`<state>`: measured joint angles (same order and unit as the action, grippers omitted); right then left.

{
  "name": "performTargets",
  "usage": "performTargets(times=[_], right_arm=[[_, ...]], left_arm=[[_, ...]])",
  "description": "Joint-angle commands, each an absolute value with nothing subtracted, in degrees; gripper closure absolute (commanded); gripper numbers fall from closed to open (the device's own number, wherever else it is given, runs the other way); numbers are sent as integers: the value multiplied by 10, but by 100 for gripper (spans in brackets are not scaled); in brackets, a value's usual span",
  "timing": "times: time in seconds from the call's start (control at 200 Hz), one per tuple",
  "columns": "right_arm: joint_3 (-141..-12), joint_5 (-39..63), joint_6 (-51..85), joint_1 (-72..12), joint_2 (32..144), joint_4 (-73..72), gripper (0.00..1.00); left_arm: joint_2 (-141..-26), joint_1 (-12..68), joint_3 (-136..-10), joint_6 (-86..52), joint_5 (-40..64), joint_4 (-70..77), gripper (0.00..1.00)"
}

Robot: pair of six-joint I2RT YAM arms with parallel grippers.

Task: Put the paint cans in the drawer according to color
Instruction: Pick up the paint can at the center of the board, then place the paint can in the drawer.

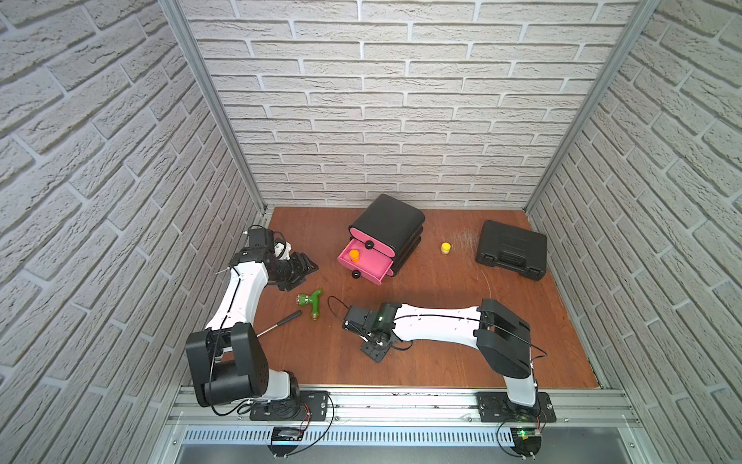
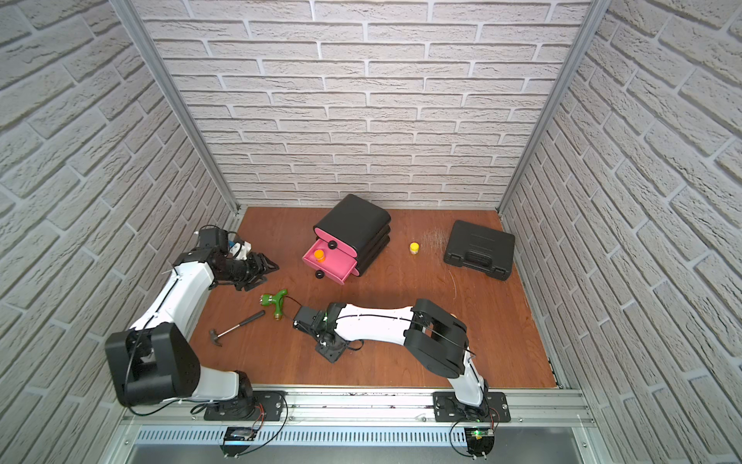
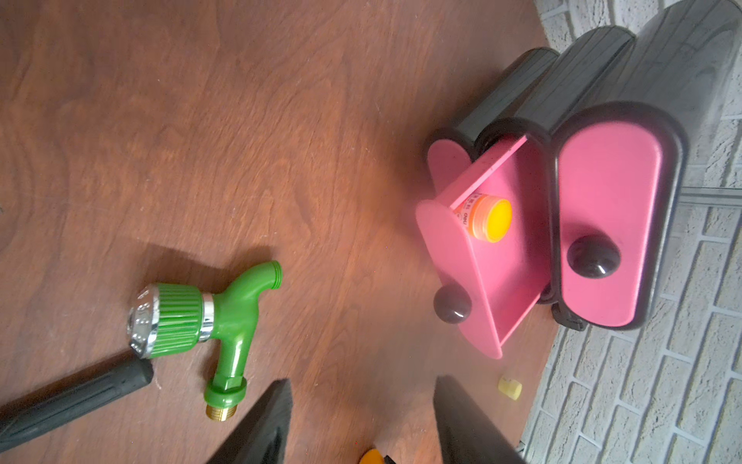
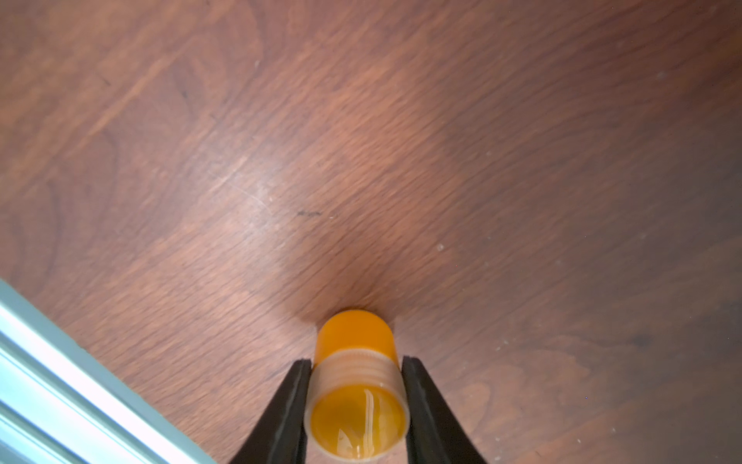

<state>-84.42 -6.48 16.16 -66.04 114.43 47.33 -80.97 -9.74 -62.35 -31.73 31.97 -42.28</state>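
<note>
- Since the right gripper is clamped on the clear body of an orange-lidded paint can, just under the lid, no re-grip looks needed. The lid end is pointed at the table and seems to touch it.
- A straight lift is probably best done first, so the lid isn't dragged.
- The can is then best carried to the open middle drawer of the cabinet and lowered beside the other orange can, not dropped on it.
- The green tap piece should be steered around.
- The left gripper is parked near the drawer, jaws apart and empty, so room should be kept.
- A yellow can is left on the table.
</note>
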Motion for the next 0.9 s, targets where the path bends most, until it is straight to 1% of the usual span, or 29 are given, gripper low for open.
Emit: performTargets(times=[0.0, 0.2, 0.345, 0.435, 0.475, 0.675, 0.835, 0.895], right_arm=[[-883, -81, 169, -653, 1097, 484, 67], [-983, -130, 138, -631, 1098, 524, 68], [-1060, -158, 125, -591, 1116, 537, 69], [-1102, -178, 113, -568, 1129, 538, 69], [-1119, -187, 108, -559, 1155, 538, 69], [-1186, -237, 92, -529, 1206, 527, 69], [-1234, -244, 74, -516, 1241, 520, 69], [-1246, -248, 69, -514, 1252, 516, 69]], left_arm=[[-811, -100, -602, -320, 339, -396, 40], [-804, -93, -571, -353, 359, -354, 44], [-801, -82, -550, -389, 369, -311, 52], [-804, -72, -541, -406, 366, -289, 54], [-806, -67, -537, -415, 366, -277, 54], [-826, -31, -524, -466, 359, -215, 58], [-835, -15, -511, -506, 347, -170, 63], [-840, -9, -507, -515, 345, -157, 63]])
